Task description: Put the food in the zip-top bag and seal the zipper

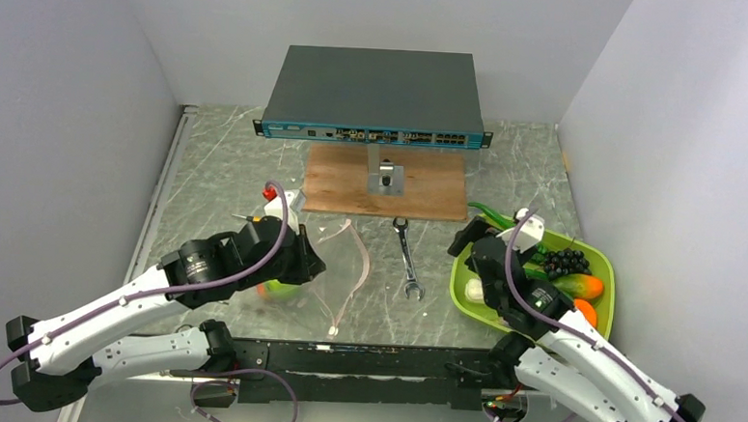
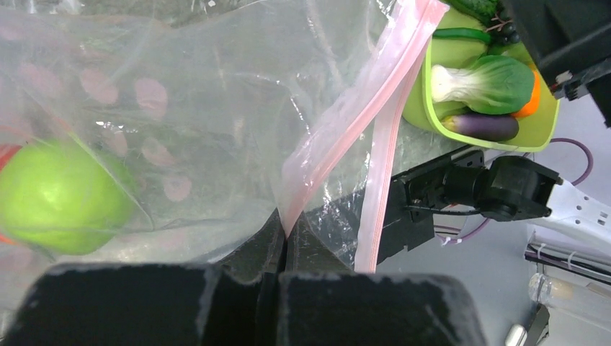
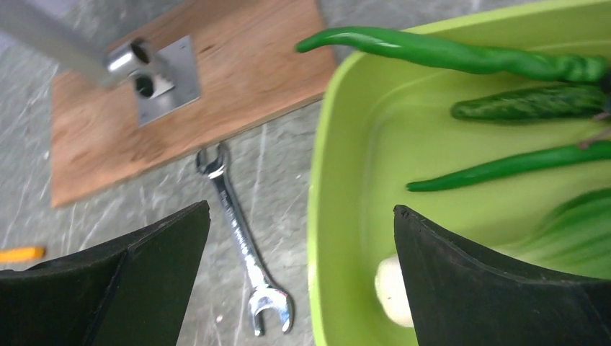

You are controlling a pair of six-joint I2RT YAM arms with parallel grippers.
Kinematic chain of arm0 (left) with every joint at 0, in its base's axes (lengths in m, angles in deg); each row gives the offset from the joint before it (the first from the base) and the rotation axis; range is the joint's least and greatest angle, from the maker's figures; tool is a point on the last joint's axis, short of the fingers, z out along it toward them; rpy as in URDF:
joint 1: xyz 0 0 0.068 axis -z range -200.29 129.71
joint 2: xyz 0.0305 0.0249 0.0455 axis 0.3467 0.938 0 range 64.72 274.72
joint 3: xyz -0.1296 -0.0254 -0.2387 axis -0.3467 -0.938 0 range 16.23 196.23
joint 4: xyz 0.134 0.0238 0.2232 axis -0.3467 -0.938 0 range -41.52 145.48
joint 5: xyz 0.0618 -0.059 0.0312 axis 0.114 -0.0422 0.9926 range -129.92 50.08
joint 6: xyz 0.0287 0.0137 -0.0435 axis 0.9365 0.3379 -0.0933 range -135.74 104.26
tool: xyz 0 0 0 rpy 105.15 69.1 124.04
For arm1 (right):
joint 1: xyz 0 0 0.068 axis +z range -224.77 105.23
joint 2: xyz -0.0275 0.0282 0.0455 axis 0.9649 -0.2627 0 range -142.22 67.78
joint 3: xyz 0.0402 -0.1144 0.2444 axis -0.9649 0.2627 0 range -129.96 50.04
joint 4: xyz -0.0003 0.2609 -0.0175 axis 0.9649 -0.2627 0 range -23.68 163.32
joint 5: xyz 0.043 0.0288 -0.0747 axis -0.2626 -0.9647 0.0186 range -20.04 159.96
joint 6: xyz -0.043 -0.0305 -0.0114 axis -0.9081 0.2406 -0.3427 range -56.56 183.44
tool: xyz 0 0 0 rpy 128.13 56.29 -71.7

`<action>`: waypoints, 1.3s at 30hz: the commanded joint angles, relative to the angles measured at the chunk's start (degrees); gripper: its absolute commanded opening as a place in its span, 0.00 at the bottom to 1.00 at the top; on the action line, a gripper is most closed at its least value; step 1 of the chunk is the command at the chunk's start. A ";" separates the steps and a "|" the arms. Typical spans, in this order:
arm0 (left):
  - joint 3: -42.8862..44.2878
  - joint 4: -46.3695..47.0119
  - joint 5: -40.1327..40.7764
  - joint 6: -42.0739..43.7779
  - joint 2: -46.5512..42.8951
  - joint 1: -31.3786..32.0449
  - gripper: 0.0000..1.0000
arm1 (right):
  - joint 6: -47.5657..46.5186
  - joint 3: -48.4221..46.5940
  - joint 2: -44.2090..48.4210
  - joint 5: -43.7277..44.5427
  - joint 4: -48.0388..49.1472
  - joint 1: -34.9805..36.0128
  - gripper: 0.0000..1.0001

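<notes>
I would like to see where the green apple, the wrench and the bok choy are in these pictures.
green apple (image 2: 61,194): left wrist view, middle of its rounded side.
wrench (image 3: 238,231): right wrist view, on its shaft.
bok choy (image 2: 504,83): left wrist view, on its green leaf.

My left arm (image 1: 124,304) reaches the zip-top bag (image 1: 340,267) on the table (image 1: 217,174); my right arm (image 1: 585,343) extends over the green tray (image 1: 605,264) of food (image 1: 568,262).
</notes>
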State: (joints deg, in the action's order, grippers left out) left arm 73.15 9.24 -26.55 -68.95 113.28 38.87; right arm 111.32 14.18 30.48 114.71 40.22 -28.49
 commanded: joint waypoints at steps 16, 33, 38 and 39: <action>-0.60 1.69 -0.86 0.21 -1.66 0.08 0.00 | 8.93 2.21 -14.05 -34.14 17.01 -53.22 0.99; 1.20 -0.58 0.15 0.92 -1.39 0.10 0.00 | 21.14 11.54 -20.86 -47.89 34.62 -68.74 0.79; 0.99 -0.76 0.01 0.91 -1.57 0.08 0.00 | 22.31 11.72 -27.07 -51.46 39.15 -69.22 0.72; 0.97 -0.86 0.19 0.92 -1.69 0.08 0.00 | 23.17 12.36 -28.14 -52.02 40.52 -69.20 0.67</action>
State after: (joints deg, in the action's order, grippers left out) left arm 72.50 8.04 -26.73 -68.77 112.03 38.87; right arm 131.06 25.81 5.45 66.82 72.04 -97.45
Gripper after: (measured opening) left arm 0.013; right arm 0.737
